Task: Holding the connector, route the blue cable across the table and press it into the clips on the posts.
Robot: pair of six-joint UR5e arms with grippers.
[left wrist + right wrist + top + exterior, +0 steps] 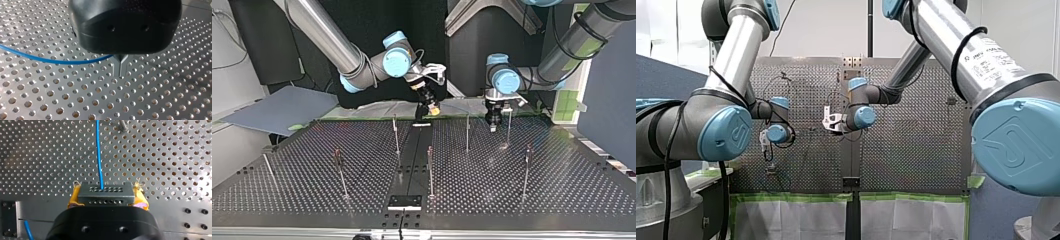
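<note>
In the right wrist view my right gripper is shut on a grey connector block, its yellow pads against the block's two sides. The blue cable leaves the connector's face and runs straight ahead over the perforated table. In the left wrist view my left gripper points down at the table with its metal fingers together. The blue cable sweeps in from the side and ends at those fingers, under the black body. In the top view my right gripper hangs near the table's far middle, and my left gripper is to its right.
Several thin upright posts stand on the table in the top view, among them a post, a post and a post close beside my left gripper. A black plate lies at the near edge. A second piece of blue cable shows beside my right gripper.
</note>
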